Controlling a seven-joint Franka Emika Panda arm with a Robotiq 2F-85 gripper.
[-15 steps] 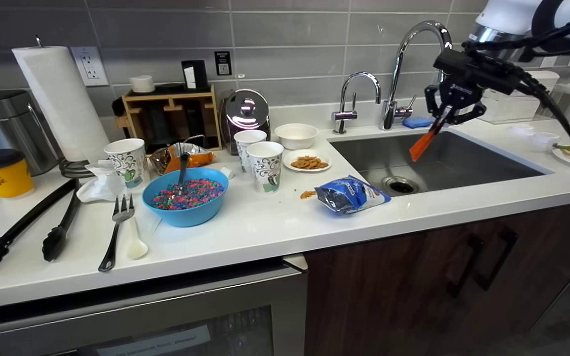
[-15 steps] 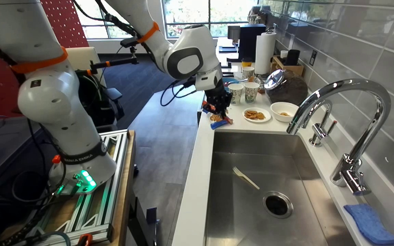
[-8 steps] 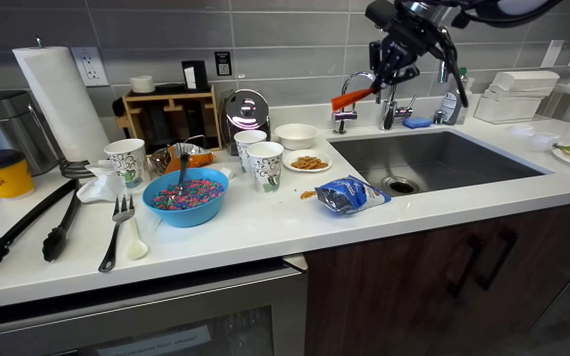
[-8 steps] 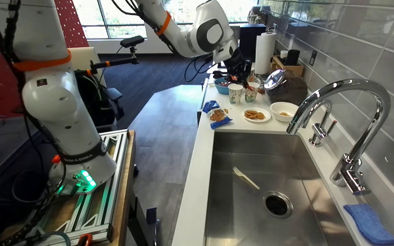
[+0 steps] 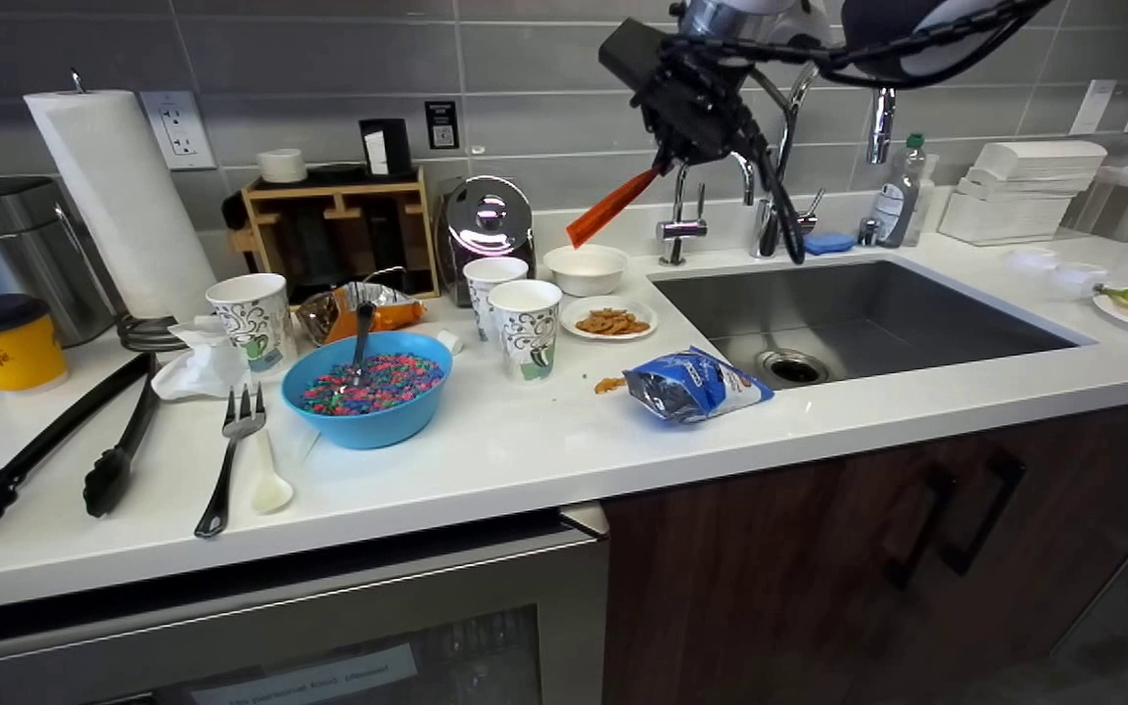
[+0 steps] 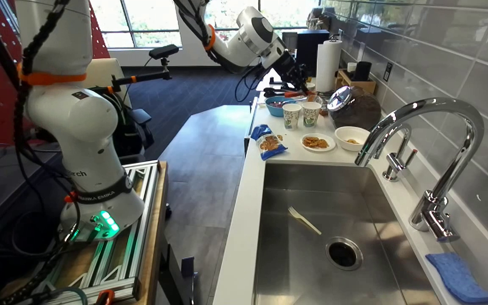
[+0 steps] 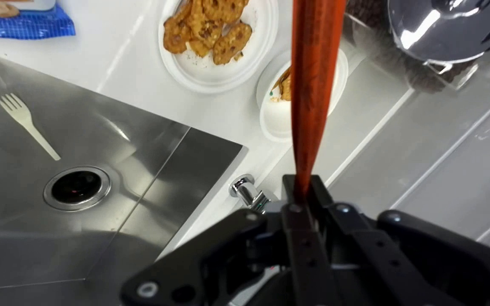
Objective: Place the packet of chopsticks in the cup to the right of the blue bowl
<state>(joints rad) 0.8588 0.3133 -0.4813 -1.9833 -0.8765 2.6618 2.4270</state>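
In an exterior view the blue bowl [image 5: 407, 426] is filled with small multicoloured bits [image 5: 398, 384], a utensil [image 5: 362, 333] leaning out of them; close to it the near cup [image 5: 529, 333] stands upright between two and three o'clock, and the far cup [image 5: 481, 299] upright at two; which of these the task means I cannot tell, and their inside bottoms are hidden; a third cup [image 5: 251, 323] stands at ten; the wrist view shows crisps [image 7: 232, 42] on the plate [image 7: 198, 76] and brown pieces [image 7: 285, 87] in the white bowl [image 7: 277, 121]; the sink [image 6: 307, 176] holds a fork [image 6: 304, 220], and the lidded jar [image 6: 360, 108] has dark contents.

The arm [image 6: 244, 46] reaches over the counter [image 5: 525, 441], its gripper [image 5: 664, 163] tipped toward seven o'clock in an exterior view; from it the packet [image 5: 613, 208] hangs in the air, pointing to eight o'clock, its free end showing just above the white bowl and apart from both cups; in the wrist view the fingers [image 7: 321, 195] are drawn together on the packet's other end, only its thickness between them.

A stretch of counter runs from the near cup's six o'clock to the front edge; the plate lies just beside that cup at three; the blue bag [image 5: 696, 385] lies between three and four, near the sink's rim; in an exterior view the taps [image 6: 456, 165] stand at the gripper's four o'clock, well apart from it.
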